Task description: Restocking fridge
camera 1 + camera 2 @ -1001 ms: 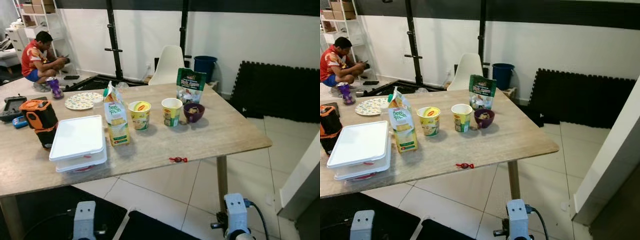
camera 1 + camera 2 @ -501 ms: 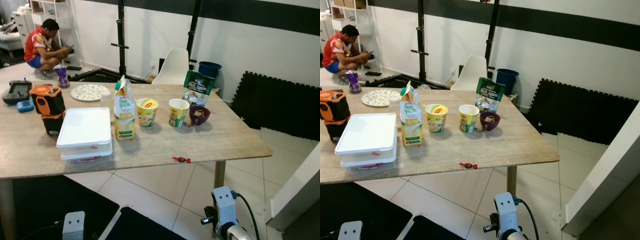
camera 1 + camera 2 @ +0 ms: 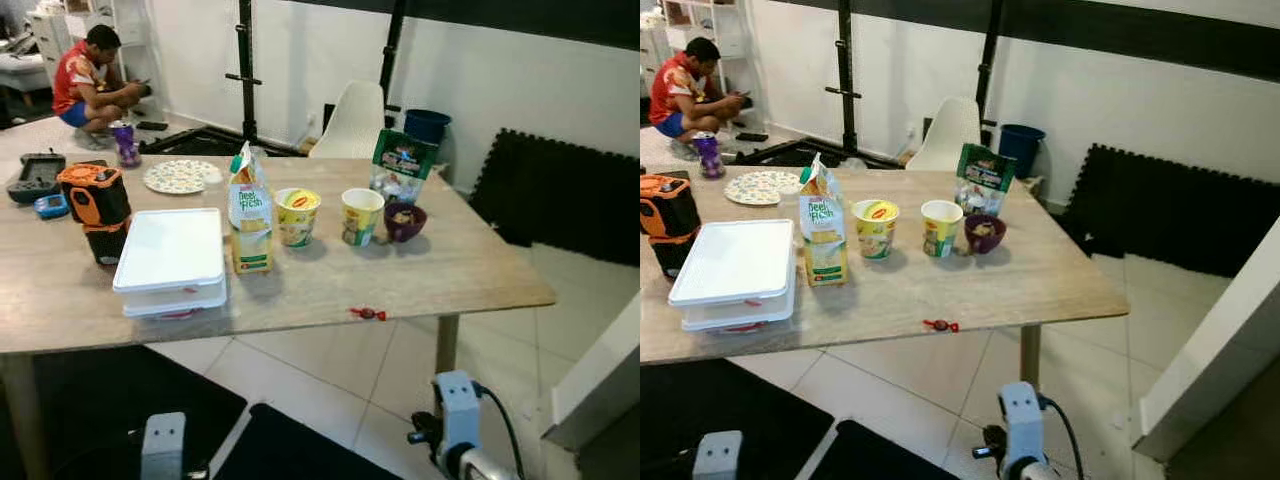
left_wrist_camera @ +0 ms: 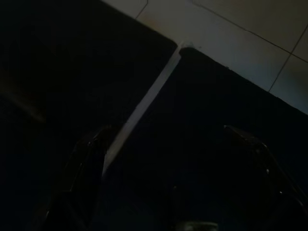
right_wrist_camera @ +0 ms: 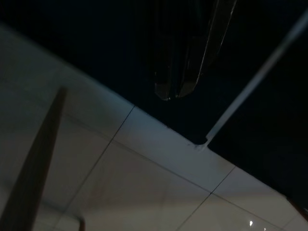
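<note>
Wooden tabletop; white tile floor; white wall; white chair; black mats.

Pale wood-grain table. White lidded box. Green-and-yellow carton. Two yellow cups. Purple bowl. Green pouch. Speckled pastel plate. Orange-black device. Small red item, possibly a wrapper.

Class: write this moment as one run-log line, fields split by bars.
stage: facing table | carton, two cups, bowl untouched | left pincer open, idle | right pincer shut, idle
</note>
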`<state>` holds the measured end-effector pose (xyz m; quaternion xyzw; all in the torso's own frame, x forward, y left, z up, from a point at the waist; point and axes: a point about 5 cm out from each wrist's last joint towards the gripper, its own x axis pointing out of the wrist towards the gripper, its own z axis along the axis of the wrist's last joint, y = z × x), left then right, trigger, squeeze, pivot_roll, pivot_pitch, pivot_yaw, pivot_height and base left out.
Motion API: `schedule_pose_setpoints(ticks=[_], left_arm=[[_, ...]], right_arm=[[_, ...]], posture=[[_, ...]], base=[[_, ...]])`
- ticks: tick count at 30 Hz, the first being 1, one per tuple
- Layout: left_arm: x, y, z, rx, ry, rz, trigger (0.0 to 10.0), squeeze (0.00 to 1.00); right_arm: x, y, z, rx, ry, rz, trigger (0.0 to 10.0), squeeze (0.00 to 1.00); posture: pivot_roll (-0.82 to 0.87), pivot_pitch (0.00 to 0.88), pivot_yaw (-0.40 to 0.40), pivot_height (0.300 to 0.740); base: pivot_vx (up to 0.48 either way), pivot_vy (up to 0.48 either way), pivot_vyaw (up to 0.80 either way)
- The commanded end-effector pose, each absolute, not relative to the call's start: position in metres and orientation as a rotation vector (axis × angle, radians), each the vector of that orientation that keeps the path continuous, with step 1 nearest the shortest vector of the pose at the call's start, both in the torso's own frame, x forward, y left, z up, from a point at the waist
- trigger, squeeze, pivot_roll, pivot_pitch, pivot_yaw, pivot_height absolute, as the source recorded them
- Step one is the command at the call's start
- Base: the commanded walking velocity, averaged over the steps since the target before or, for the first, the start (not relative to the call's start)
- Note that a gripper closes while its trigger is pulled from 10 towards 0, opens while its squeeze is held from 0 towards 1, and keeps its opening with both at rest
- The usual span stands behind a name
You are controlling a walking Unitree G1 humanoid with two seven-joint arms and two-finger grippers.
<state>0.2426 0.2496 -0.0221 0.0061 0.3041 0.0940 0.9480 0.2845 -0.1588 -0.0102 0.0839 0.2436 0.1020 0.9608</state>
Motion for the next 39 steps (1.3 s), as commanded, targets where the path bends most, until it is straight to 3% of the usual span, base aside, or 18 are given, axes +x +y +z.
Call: schedule_pose_setpoints(ticks=[1, 9, 17, 21, 29, 39], left_arm=[[0.239, 0.246, -0.028, 0.011, 0.660, 0.170, 10.0, 0.00], [0.246, 0.253, -0.021, 0.039, 0.659, 0.141, 10.0, 0.00], [0.236, 0.249, -0.031, -0.017, 0.698, 0.151, 10.0, 0.00], [0.226, 0.236, -0.041, -0.063, 0.724, 0.114, 10.0, 0.00], [0.222, 0.232, -0.046, -0.072, 0.737, 0.112, 10.0, 0.00], [0.224, 0.228, -0.045, -0.026, 0.735, 0.068, 10.0, 0.00]], right_arm=[[0.278, -0.167, -0.016, 0.212, 0.511, 0.155, 10.0, 0.00], [0.269, -0.163, -0.023, 0.252, 0.513, 0.127, 10.0, 0.00], [0.270, -0.163, -0.022, 0.229, 0.505, 0.133, 10.0, 0.00], [0.273, -0.171, -0.018, 0.171, 0.484, 0.115, 10.0, 0.00], [0.277, -0.194, -0.012, 0.061, 0.450, -0.044, 10.0, 0.00], [0.265, -0.182, -0.024, 0.091, 0.507, 0.038, 10.0, 0.00]], posture=[[0.06, 0.103, -0.020, 0.734], [0.07, 0.105, 0.044, 0.734], [0.05, 0.107, 0.020, 0.734], [0.04, 0.113, 0.005, 0.734], [0.02, 0.120, -0.005, 0.734], [0.02, 0.102, 0.017, 0.734]], base=[[0.000, 0.000, 0.00], [0.000, 0.000, 0.00], [0.000, 0.000, 0.00], [0.000, 0.000, 0.00], [0.000, 0.000, 0.00], [0.000, 0.000, 0.00]])
